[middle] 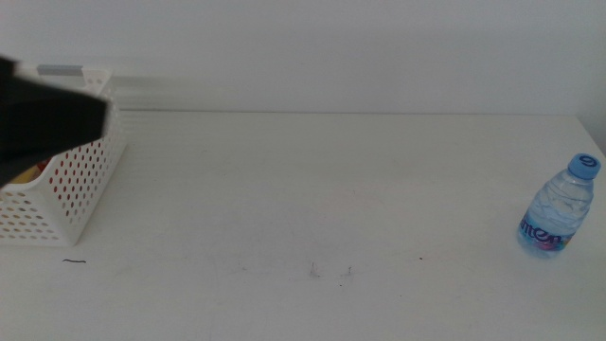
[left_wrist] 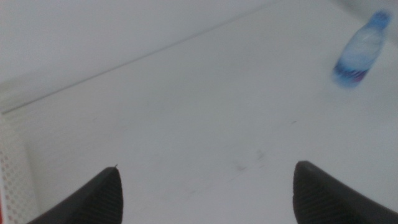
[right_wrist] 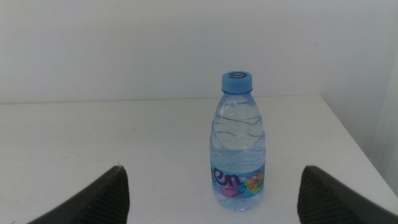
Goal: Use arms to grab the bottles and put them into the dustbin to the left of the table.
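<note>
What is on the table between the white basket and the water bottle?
Nothing but bare table with a few tiny dark marks, as the middle view shows, between basket and bottle.

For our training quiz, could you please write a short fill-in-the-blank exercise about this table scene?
1. The clear plastic water bottle has a ____ cap.
2. The bottle stands ____ on the white table.
3. The white perforated plastic basket sits at the table's ____ end in the middle view.
4. The right gripper faces the bottle with its jaws ____; the left gripper is near the basket.

Missing words: blue; upright; left; open
</note>
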Tool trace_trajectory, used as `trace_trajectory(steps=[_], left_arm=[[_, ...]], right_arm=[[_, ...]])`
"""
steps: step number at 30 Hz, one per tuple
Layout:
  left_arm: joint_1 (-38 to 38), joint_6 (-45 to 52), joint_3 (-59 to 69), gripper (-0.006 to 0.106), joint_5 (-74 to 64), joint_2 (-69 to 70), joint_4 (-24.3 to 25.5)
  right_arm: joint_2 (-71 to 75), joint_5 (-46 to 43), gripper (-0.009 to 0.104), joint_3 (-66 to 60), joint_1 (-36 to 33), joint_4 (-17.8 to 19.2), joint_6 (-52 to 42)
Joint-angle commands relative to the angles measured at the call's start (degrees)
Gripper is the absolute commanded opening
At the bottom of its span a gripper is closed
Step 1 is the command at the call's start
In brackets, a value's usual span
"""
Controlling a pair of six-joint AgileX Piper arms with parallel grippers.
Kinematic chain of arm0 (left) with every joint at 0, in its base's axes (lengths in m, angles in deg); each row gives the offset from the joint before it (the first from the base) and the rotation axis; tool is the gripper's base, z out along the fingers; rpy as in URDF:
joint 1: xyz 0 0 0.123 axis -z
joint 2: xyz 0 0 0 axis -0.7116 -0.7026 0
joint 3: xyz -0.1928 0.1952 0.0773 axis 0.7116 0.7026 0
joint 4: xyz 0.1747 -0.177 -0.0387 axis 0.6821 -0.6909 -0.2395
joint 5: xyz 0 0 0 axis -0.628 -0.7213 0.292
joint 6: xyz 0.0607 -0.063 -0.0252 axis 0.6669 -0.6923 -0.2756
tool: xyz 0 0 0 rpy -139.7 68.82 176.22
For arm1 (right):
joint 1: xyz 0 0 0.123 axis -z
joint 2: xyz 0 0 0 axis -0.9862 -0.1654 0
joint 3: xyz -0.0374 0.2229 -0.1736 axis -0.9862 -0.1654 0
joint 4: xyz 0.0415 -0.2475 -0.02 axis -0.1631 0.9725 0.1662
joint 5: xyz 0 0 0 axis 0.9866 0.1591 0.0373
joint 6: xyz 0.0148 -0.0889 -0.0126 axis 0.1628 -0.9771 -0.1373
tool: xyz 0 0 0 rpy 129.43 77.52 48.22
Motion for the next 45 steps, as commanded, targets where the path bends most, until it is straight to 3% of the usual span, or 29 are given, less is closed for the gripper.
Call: trace_trajectory(steps=[1,6,33,38,45], left_arm=[[2.77,-4.36,1.35,0.094,0.7,4.51,1.35],[6.2,-6.58,1.82,0.094,1.01,10.0,1.19],[6.2,-6.67,1.82,0.094,6.03,10.5,4.1],[6.2,-6.67,1.82,0.094,6.03,10.5,4.1],[6.2,-6.51,1.82,0.094,6.03,10.5,4.55]], right_arm=[[0.26,-0.66,0.091,-0.23,0.52,0.13,-0.1],[0.26,-0.66,0.091,-0.23,0.52,0.13,-0.1],[0.26,-0.66,0.091,-0.23,0.52,0.13,-0.1],[0.26,-6.04,0.091,-0.23,0.52,1.56,-0.74],[0.26,-4.78,0.091,-0.23,0.52,1.02,-0.39]])
